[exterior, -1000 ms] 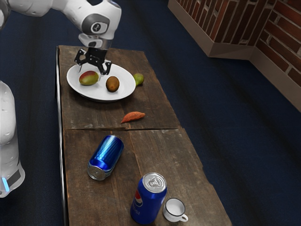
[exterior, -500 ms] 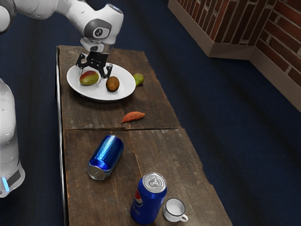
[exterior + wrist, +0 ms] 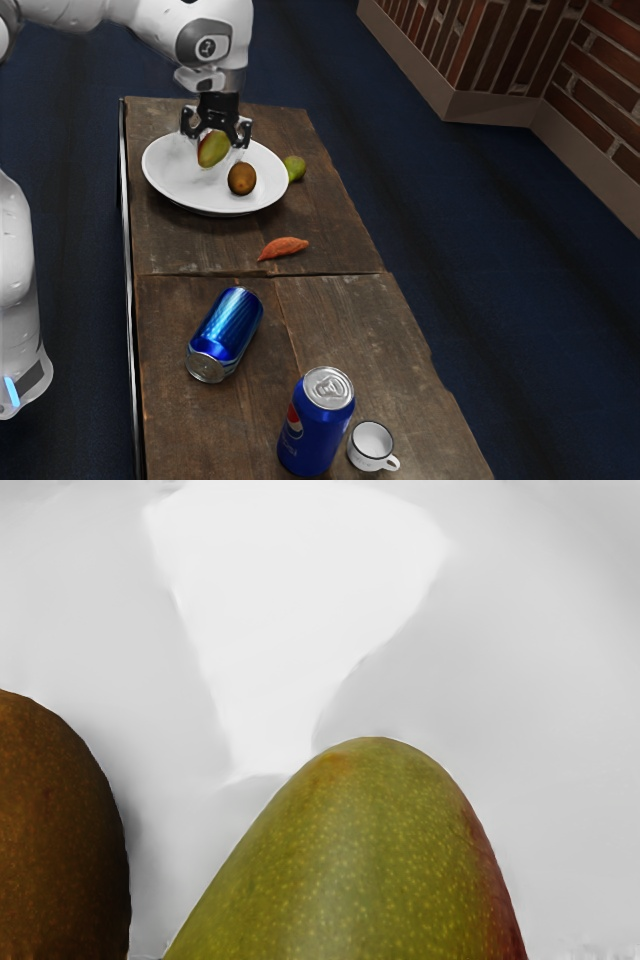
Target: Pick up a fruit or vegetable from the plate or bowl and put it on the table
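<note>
1. One black two-finger tool [image 3: 219,150], at the end of the white arm [image 3: 210,42], was seen over the plate [image 3: 175,190]. Its fingers stood apart by the width of the mango [image 3: 213,149] and were clamped on it from two sides.
2. Task object: the mango, green with a red flank, was between the fingers, over the plate and tilted toward upright; whether its lower end touched the plate could not be told. In the wrist view its rounded, speckled end was seen close to the camera.
3. Neighboring fruit: a brown kiwi [image 3: 242,179] rested on the plate near the mango, with a gap between the two in the wrist view.
4. Beside the plate: a green fruit [image 3: 295,168] lay on the desk [image 3: 330,345], just past the rim on the exterior view's right. An orange-red root vegetable [image 3: 284,248] lay on the desk, apart from the plate.
5. Other objects: a blue can [image 3: 227,332] lay on its side; a Pepsi can [image 3: 316,430] stood upright, with a white mug [image 3: 370,444] just beside it.
</note>
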{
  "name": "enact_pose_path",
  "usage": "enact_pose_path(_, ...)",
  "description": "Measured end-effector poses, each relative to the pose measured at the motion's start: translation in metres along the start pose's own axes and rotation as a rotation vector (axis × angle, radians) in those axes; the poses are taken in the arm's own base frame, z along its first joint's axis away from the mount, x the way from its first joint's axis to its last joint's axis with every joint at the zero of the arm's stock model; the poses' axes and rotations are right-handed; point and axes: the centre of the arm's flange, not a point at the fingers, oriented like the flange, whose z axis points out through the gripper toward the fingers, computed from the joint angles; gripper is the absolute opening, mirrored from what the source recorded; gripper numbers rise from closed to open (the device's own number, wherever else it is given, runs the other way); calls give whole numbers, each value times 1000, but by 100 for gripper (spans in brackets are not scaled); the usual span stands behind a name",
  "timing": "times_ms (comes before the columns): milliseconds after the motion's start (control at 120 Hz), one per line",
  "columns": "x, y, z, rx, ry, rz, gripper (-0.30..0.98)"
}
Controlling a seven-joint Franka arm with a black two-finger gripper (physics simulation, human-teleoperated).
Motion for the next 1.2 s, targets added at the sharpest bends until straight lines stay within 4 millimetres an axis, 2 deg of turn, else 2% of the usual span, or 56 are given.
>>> enact_pose_path(75, 19, -36, -40, 40, -47, 73, 38)
enact_pose_path(150, 70, -94, -67, 69, -69, 201, 37)
enact_pose_path(258, 151, -163, -70, 88, -37, 363, 34)
enact_pose_path(308, 187, -187, -67, 90, -18, 429, 33)
enact_pose_path(458, 287, -226, -58, 73, 11, 593, 29)
enact_pose_path(525, 330, -236, -54, 68, 28, 655, 28)
enact_pose_path(583, 356, -239, -50, 64, 43, 687, 27)
enact_pose_path(675, 372, -241, -45, 62, 64, 698, 23)
enact_pose_path(808, 375, -244, -39, 59, 85, 687, 21)
enact_pose_path(950, 374, -259, -11, 32, 128, 680, 19)
enact_pose_path(1075, 387, -263, -5, 13, 105, 714, 46)
enact_pose_path(1200, 384, -263, -4, 9, 88, 708, 59)
